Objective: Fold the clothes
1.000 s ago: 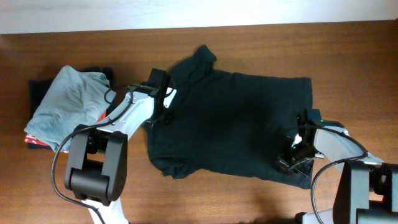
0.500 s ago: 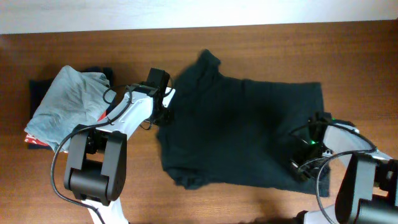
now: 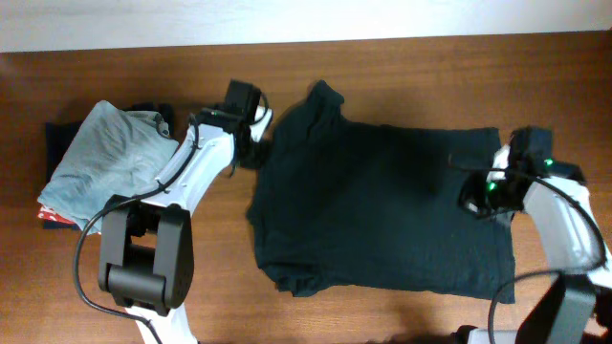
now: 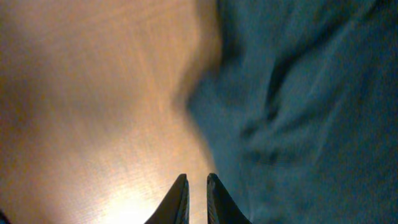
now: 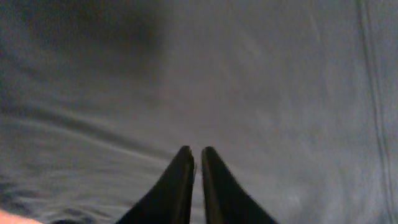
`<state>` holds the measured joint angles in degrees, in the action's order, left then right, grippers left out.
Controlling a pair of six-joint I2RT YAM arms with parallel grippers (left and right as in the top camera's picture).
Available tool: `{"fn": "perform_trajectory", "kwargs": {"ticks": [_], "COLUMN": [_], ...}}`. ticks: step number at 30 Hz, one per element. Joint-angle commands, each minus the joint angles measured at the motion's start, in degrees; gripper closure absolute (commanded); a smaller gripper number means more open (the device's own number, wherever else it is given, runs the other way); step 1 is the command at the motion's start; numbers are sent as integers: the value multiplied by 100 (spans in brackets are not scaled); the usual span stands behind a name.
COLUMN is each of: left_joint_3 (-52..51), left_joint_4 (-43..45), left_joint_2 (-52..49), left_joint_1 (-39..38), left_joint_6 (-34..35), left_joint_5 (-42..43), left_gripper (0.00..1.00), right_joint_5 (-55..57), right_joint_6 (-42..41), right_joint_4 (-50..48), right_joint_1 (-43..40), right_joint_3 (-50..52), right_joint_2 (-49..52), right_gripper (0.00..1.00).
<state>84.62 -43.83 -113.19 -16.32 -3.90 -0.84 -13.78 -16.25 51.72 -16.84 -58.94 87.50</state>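
The clothes, one black T-shirt (image 3: 382, 210), lies spread on the brown table (image 3: 402, 62), with one sleeve pointing to the far edge. In the overhead view my left gripper (image 3: 252, 153) is at the shirt's left edge. In the left wrist view its fingers (image 4: 196, 178) stand almost together over bare wood, with nothing between them and the shirt (image 4: 311, 93) just to their right. My right gripper (image 3: 470, 203) hovers over the shirt's right part. In the right wrist view it (image 5: 198, 151) is shut to a thin slit above flat cloth (image 5: 249, 74).
A pile of folded garments sits at the table's left: a light grey-blue one (image 3: 105, 158) on top, navy (image 3: 62, 134) and orange-red (image 3: 48, 215) beneath. The left arm runs beside this pile. The table's far edge meets a white wall.
The shirt has slid to the right and lies flatter. My right gripper moved from the lower hem up toward the right side. My left gripper moved toward the far edge.
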Motion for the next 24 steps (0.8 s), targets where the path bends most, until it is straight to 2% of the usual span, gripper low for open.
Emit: {"fn": "perform_trajectory", "kwargs": {"ticks": [1,5,15,20,24], "left_joint_3": [271,264,264,264,264], "left_joint_4": [516,1596,2756,2983,3071], "left_joint_2": [-48,-284,-1228,-1458,-1738], "left_joint_1": [28,7,-52,-52,-42], "left_joint_6": [-101,-739,-822,-822,-638], "left_joint_5": [466,1716,2363,2277,1333], "left_gripper": [89,99,100,100,100], "right_joint_5": [-739,-745,-765,-765,-765], "right_joint_6": [214,177,81,79,79], "right_joint_4": [-337,-798,-789,-719,-588], "right_joint_1": [33,33,33,33,33], "right_joint_3": [-251,-247,-247,-247,-247], "right_joint_2": [-133,212,393,393,393], "right_gripper": [93,94,96,96,96]}}
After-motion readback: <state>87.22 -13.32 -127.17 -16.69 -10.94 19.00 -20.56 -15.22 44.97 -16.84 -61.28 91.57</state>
